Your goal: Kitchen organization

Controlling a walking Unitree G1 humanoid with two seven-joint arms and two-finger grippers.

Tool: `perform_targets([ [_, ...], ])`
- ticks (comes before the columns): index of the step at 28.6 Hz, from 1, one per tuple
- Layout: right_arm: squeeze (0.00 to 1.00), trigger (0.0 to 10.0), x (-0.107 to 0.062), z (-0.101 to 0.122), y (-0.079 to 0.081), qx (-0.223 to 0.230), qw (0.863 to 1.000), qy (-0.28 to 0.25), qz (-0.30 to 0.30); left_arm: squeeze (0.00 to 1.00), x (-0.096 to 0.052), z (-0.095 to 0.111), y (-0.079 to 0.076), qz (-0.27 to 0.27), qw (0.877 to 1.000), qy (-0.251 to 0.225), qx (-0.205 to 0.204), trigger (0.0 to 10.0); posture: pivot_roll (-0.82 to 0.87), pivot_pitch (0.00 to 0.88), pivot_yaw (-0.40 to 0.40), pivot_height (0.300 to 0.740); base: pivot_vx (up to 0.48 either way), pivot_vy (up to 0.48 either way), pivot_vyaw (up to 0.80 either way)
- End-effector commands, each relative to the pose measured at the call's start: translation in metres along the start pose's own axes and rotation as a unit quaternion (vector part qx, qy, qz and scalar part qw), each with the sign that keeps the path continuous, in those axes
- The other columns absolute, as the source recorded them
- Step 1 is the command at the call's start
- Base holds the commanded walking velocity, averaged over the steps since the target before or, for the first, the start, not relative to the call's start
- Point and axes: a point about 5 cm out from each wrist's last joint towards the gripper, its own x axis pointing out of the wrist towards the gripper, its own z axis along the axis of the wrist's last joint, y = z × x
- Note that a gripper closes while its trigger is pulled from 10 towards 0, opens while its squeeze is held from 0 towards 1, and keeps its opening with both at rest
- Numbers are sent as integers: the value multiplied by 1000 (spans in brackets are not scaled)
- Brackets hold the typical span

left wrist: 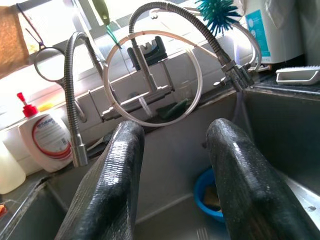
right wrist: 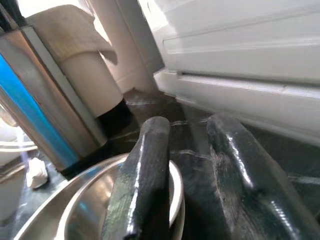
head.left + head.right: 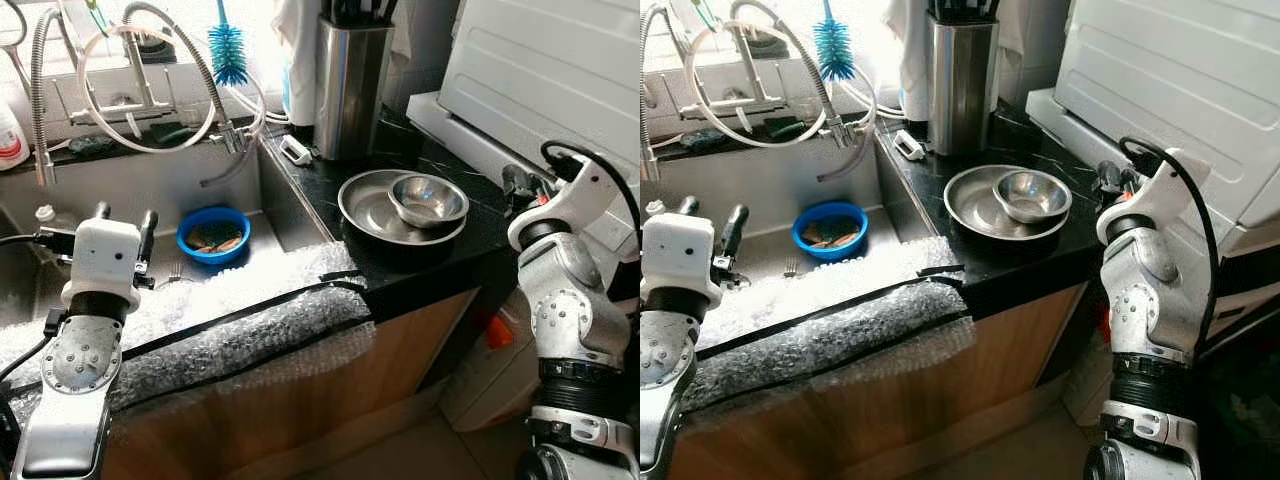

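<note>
Steel knife block [image 3: 350,85] stands behind nested steel bowls [image 3: 405,205] on black bench [image 3: 440,255]. My right tool [image 2: 187,170] beside bowls, fingers apart, empty; left tool [image 3: 122,230] over sink [image 3: 150,190], apart, empty.

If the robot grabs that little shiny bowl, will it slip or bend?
The small metal bowl looks stiff, so it probably won't bend. Its smooth, shiny wall may slip between the right gripper's open fingers. It sits loose inside the bigger bowl, so a push would likely slide it around.
</note>
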Motion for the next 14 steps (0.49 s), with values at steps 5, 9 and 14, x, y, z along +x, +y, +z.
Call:
perform_targets([
  [5, 1000, 10000, 12, 4, 8, 51, 998, 15, 21, 0, 2, 10, -8, -14, 1000, -20, 5, 10000, -25, 0, -31, 740, 0, 0, 0],
  [9, 1000, 10000, 18, 3, 6, 65, 998, 22, 16, 0, 4, 12, -12, -21, 1000, -23, 8, 10000, -26, 0, -33, 740, 0, 0, 0],
  [14, 380, 10000, 23, -11, 17, 68, 996, 51, 33, 0, 6, 12, -18, -27, 999, -25, 6, 10000, -27, 0, -34, 740, 0, 0, 0],
])
